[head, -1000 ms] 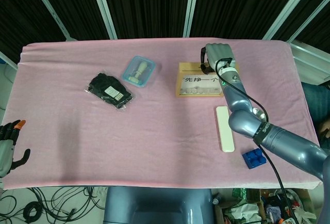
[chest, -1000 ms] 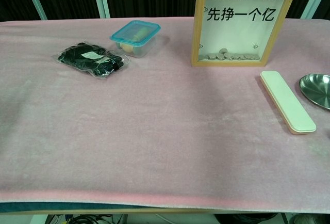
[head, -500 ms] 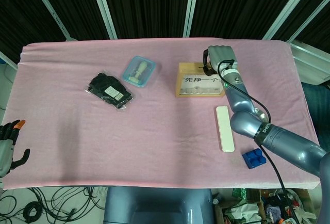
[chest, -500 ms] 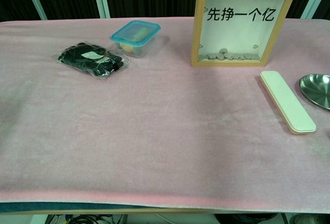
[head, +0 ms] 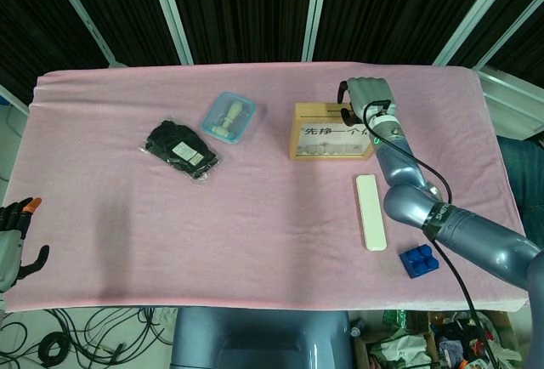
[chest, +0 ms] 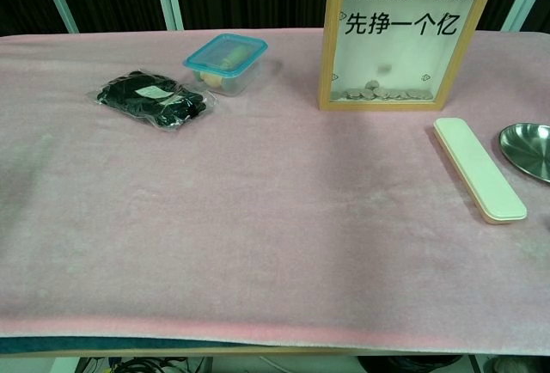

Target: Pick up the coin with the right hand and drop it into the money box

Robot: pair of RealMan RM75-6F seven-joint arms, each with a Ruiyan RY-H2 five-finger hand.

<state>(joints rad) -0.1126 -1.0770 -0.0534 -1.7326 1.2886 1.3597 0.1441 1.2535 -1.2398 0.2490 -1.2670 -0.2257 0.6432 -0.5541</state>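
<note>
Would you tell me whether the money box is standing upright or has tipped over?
Upright. In the chest view the money box stands on its bottom edge on the pink cloth, front pane facing the camera, coins heaped along its bottom.

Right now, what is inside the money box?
Through the clear front of the money box, a small pile of coins lies along the bottom, and one blurred coin shows above it. The slot on top is only partly hidden under the right hand.
</note>
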